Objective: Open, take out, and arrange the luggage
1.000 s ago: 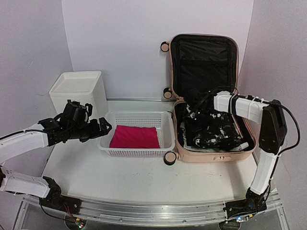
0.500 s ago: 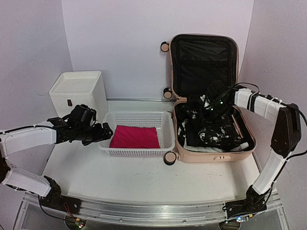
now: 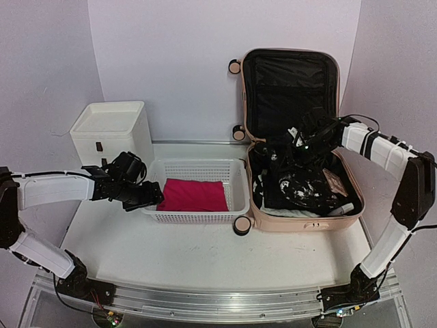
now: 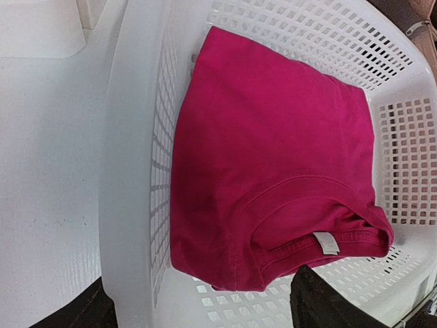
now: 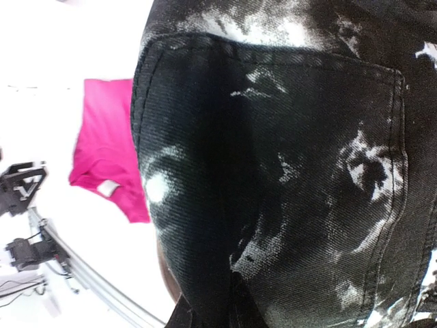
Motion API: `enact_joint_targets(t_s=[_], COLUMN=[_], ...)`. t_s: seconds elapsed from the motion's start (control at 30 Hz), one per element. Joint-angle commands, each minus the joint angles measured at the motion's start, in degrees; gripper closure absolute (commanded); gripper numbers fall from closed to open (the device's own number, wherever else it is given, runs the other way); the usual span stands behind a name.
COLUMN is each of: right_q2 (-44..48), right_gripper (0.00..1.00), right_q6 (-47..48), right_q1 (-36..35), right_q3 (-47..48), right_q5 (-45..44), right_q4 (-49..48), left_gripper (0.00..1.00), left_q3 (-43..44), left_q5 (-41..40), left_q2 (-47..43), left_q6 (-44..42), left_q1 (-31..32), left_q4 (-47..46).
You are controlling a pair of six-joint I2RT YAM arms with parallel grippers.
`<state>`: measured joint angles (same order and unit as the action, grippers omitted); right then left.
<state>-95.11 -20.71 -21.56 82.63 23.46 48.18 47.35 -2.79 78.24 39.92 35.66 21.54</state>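
Unpacking is partway: pale pink hard-shell suitcase (image 3: 293, 223) lies open at the table's right, folded magenta T-shirt (image 3: 192, 195) fills white mesh basket (image 3: 194, 217), right gripper (image 3: 302, 143) is clamped on black-and-white denim garment (image 5: 273, 171) over the suitcase, and left gripper (image 3: 149, 198) is spread at the basket's rim.

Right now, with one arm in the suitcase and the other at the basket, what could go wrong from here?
1. The right pincer is shut on the black denim garment, much of which lies in the luggage; lifting may snag it on the rim.
2. The left pincer hangs open astride the basket wall beside the pink shirt; closing could nip the wall or shift the basket.
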Motion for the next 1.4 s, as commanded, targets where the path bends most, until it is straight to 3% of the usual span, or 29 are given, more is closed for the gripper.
enact_joint_targets(t_s=[0.0,0.8,1.37], right_q2=[3.6,-12.0,-26.2], right_gripper=[1.00,1.00,1.00], right_q6=[-2.8,-14.1,-19.6], right_q1=[-1.0,-18.6,-25.5], right_q3=[4.0,18.8,26.9], right_q5=[8.9,5.1,7.5], right_q4=[-7.2,-18.7,-28.6], left_gripper=[0.21,0.35,0.37], left_q3=[2.5,-0.5,-1.5], left_q5=[2.6,5.6,6.0], left_q2=[0.7,-0.2,-1.5], left_q6=[-0.5,0.2,0.8], left_q1=[-0.1,-0.1,0.0], left_q4=[-1.9,-5.7,-6.6])
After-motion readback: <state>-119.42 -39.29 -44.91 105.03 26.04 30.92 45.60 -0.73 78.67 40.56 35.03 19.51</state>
